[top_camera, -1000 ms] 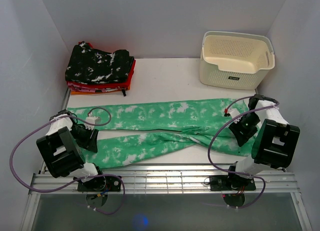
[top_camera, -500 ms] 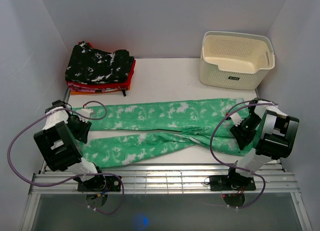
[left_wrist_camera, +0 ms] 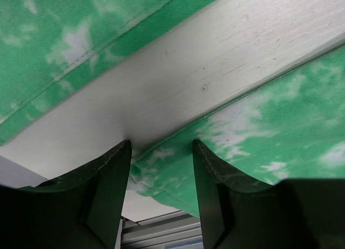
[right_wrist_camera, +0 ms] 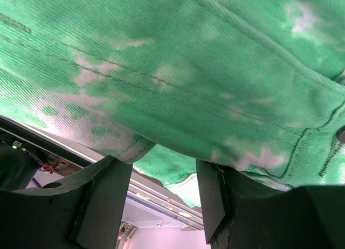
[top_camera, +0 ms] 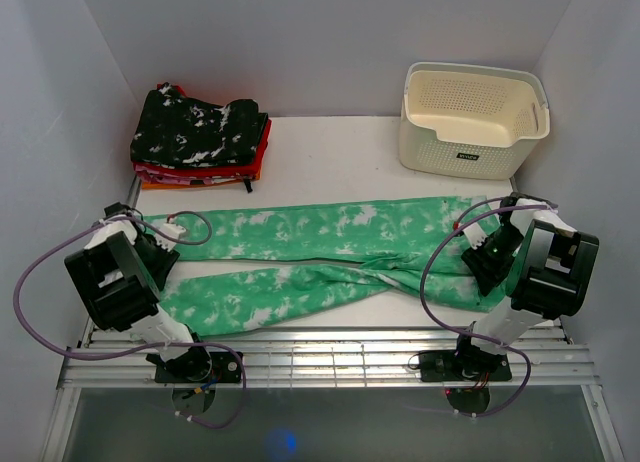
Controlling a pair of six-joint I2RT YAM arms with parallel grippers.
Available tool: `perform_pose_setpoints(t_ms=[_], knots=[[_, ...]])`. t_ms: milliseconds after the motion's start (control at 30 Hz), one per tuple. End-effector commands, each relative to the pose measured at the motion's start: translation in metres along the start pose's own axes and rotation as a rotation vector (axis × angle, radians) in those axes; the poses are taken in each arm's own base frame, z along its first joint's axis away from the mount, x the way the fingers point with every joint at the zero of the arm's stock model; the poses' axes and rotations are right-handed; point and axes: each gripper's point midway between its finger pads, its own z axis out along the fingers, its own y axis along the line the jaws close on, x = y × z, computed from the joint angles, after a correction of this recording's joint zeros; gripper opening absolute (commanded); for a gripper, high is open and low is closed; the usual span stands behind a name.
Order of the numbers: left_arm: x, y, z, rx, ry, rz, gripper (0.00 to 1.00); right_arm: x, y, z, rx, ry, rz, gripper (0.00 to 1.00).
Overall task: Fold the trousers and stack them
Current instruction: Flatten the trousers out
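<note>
White table [top_camera: 330, 152]: trousers [top_camera: 330, 232] spread flat; cream basket [top_camera: 460, 150] back right.

Plain pale walls [top_camera: 330, 42] enclose a white table [top_camera: 330, 152].

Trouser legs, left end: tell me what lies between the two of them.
Only a bare strip of white table runs between the two legs of the trousers; the left wrist view shows it plainly.

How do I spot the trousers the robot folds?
Find the white table with the cream basket at its far right. Across its near half lie the trousers. Unlike the folded pile at far left, they're spread out, bright green with white blotches.
</note>
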Motion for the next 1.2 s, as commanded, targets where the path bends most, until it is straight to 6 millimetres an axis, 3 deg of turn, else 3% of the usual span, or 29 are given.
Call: perform_pose_setpoints(t_ms=[0,100,133,200,233,300,367,400,500,533,633,700,733,767,833,967,1100,1133,1167], knots=[[0.017,0.009,0.018,-0.042,0.055,0.06,0.6,-0.002,-0.006,-0.011,0.018,-0.005,-0.025,0.56],[0.024,0.0,0.022,-0.02,0.076,0.078,0.52,-0.003,-0.008,-0.01,0.018,-0.005,-0.026,0.56],[0.026,-0.003,0.022,-0.011,0.08,0.079,0.38,-0.003,-0.007,-0.009,0.015,-0.005,-0.026,0.56],[0.023,-0.003,0.018,-0.008,0.07,0.082,0.25,-0.003,-0.008,-0.007,0.008,-0.001,-0.025,0.56],[0.018,-0.003,0.014,0.003,0.05,0.082,0.12,-0.003,-0.008,-0.006,0.009,0.0,-0.025,0.56],[0.001,0.018,-0.003,-0.051,0.0,0.066,0.0,-0.001,-0.009,-0.002,0.007,0.012,-0.02,0.55],[-0.018,0.037,-0.021,-0.086,-0.064,0.046,0.0,-0.001,-0.012,0.002,0.012,0.015,-0.017,0.54],[-0.039,0.067,-0.049,-0.166,-0.124,0.024,0.0,0.001,-0.013,0.004,0.008,0.022,-0.011,0.54],[-0.078,0.093,-0.098,-0.229,-0.269,0.007,0.0,0.008,-0.02,0.008,0.021,0.062,0.003,0.54],[-0.093,0.109,-0.131,-0.293,-0.327,0.023,0.0,0.009,-0.021,0.008,0.024,0.065,0.012,0.53],[-0.115,0.115,-0.184,-0.394,-0.452,0.08,0.0,0.013,-0.026,0.008,0.037,0.079,0.023,0.52],[-0.114,0.108,-0.198,-0.43,-0.502,0.107,0.0,0.016,-0.029,0.009,0.046,0.092,0.027,0.52],[-0.106,0.099,-0.185,-0.417,-0.494,0.14,0.0,0.018,-0.03,0.01,0.046,0.096,0.03,0.52],[-0.096,0.089,-0.197,-0.459,-0.515,0.161,0.0,0.02,-0.031,0.01,0.051,0.103,0.032,0.52],[-0.077,0.073,-0.181,-0.463,-0.479,0.195,0.0,0.024,-0.032,0.009,0.05,0.108,0.038,0.51],[-0.011,0.02,-0.116,-0.358,-0.38,0.235,0.0,0.031,-0.037,0.007,0.059,0.113,0.048,0.51],[0.035,-0.016,-0.066,-0.24,-0.305,0.206,0.01,0.037,-0.037,0.006,0.056,0.122,0.049,0.51],[0.04,-0.023,-0.059,-0.208,-0.297,0.2,0.03,0.039,-0.035,0.006,0.048,0.131,0.046,0.51],[0.049,-0.029,-0.055,-0.177,-0.292,0.177,0.13,0.04,-0.035,0.004,0.053,0.136,0.041,0.52]])
